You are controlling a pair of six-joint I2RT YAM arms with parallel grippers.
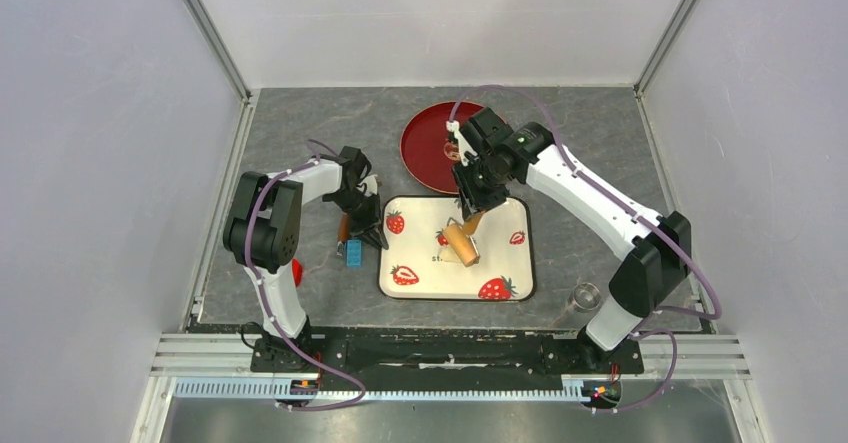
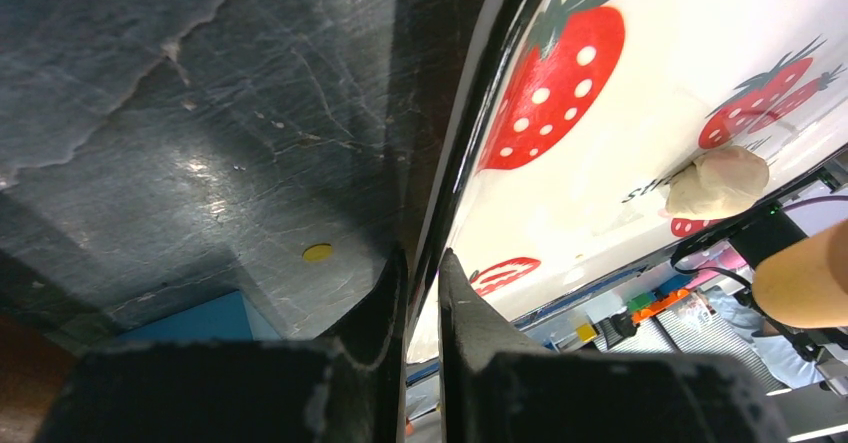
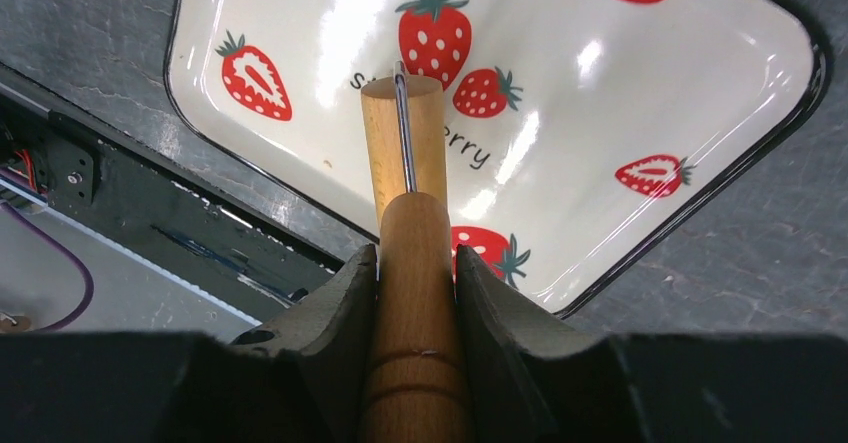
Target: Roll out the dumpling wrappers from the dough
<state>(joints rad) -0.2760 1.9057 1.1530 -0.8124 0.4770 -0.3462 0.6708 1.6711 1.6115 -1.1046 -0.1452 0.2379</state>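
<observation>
A grey stone-patterned table point(image 1: 300, 133) carries a cream tray point(image 1: 505, 261) printed with strawberries, set in the middle near the arms; a round red plate point(image 1: 425, 148) lies just beyond the tray's far edge. A wooden roller point(image 1: 462, 244) slants over the tray's centre, handle raised and barrel low. The dough point(image 2: 720, 181) is one small lump, pale cream, smooth and rounded, with a thinner ragged edge on one side; it sits on the tray near the middle, beside the printed lettering and a small strawberry; the left wrist view shows it best, with the roller's end close by, and whether the two touch I cannot tell.

The right gripper point(image 3: 415, 253) is clamped on the roller's handle, one finger pressed to each side, the barrel pointing away over the tray. The left gripper point(image 2: 422, 263) is down at the tray's left edge, its jaws drawn narrow with the dark rim pinched between them. A small blue block point(image 1: 353, 253) lies on the table just beside that gripper.
</observation>
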